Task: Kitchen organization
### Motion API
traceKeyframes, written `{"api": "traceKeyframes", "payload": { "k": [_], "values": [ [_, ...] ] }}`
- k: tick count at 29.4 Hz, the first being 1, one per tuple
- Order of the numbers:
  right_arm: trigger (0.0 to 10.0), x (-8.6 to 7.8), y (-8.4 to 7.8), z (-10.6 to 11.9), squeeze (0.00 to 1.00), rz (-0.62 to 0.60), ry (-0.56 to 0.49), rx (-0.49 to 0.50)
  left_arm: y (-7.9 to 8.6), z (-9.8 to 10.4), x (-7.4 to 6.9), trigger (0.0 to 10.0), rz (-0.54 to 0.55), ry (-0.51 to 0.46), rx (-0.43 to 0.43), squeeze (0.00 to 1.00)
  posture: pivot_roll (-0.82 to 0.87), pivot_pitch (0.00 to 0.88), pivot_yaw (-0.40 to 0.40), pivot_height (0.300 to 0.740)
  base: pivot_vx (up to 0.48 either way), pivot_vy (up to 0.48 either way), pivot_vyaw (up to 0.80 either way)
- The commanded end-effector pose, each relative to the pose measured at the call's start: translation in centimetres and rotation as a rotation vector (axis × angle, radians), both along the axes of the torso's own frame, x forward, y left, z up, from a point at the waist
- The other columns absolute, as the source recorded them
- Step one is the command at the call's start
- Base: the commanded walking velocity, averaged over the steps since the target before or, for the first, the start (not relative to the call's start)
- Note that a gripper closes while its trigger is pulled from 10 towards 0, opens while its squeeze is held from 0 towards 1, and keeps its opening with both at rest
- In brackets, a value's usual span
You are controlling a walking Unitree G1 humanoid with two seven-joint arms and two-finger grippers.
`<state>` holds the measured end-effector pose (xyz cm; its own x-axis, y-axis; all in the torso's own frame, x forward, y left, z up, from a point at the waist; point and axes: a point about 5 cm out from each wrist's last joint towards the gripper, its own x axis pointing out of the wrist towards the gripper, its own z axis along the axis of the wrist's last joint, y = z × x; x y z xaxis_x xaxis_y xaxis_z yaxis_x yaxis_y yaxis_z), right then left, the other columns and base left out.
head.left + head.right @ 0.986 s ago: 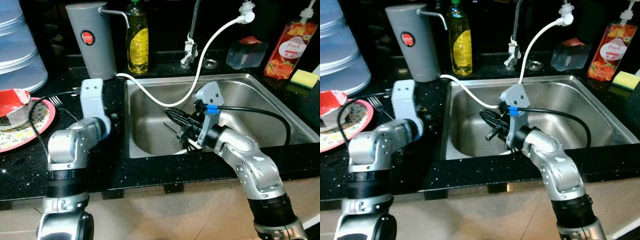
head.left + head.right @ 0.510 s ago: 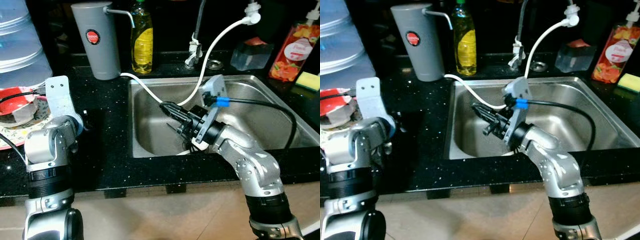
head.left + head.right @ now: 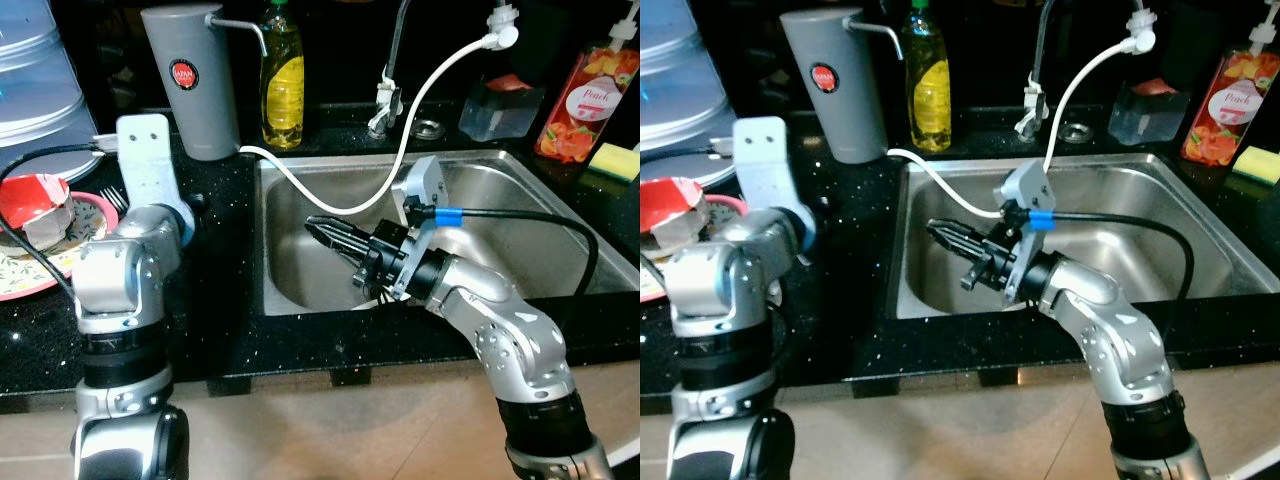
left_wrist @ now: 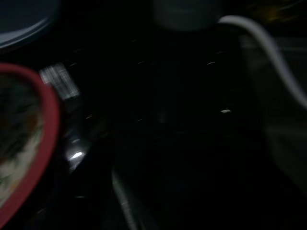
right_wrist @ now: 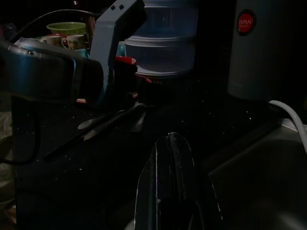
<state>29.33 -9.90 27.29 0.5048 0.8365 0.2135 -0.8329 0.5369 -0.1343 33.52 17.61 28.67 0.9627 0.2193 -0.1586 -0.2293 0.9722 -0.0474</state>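
My right gripper hangs inside the steel sink, pointing toward its left wall. Its fingers lie pressed together, shut, with nothing between them. My left gripper is over the black counter between the sink's left rim and a red-rimmed floral plate, its wrist bracket upright. A bowl with a red inside stands on the plate, with a fork beside it. The left wrist view is dark; the plate rim and a white hose can be made out.
A grey water dispenser and a yellow soap bottle stand behind the counter. The white hose arcs over the sink. A peach bottle, a yellow sponge and a clear box sit at back right. Stacked clear containers stand far left.
My left arm swung away from the sink's left rim toward the plate, then lifted and came partly back. My right gripper reached a little farther left in the sink.
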Motion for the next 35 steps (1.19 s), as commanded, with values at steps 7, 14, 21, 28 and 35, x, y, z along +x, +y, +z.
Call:
{"api": "traceKeyframes", "payload": {
  "k": [7, 14, 21, 28, 35],
  "values": [
    [10.0, -0.2, 0.0, -0.1, 0.00, -0.007, -0.008, 0.006, 0.8, -0.2, -0.9, 10.0, 0.133, 0.048, -0.042, 0.00, -0.02, 0.087, 0.050, 0.740, 0.000, 0.000, 0.00],
    [10.0, 0.1, 0.1, -0.3, 0.00, -0.030, 0.001, 0.024, 1.5, -1.6, -1.7, 10.0, 0.263, 0.113, -0.192, 0.00, -0.01, 0.085, 0.052, 0.740, 0.000, 0.000, 0.00],
    [10.0, 0.2, 0.0, -0.5, 0.00, -0.050, 0.016, 0.034, 2.0, -2.0, -1.9, 10.0, 0.317, 0.126, -0.221, 0.00, -0.01, 0.089, 0.053, 0.740, 0.000, 0.000, 0.00],
    [10.0, 0.3, 0.0, -0.5, 0.00, -0.057, 0.019, 0.038, 2.1, -2.8, -1.8, 4.5, 0.322, 0.171, -0.227, 0.00, -0.01, 0.092, 0.053, 0.740, 0.000, 0.000, 0.00],
    [10.0, 0.3, 0.0, -0.4, 0.00, -0.060, 0.020, 0.042, 2.3, -3.3, -1.6, 0.0, 0.326, 0.187, -0.236, 0.00, -0.01, 0.097, 0.052, 0.740, 0.000, 0.000, 0.00]
  ]
}}
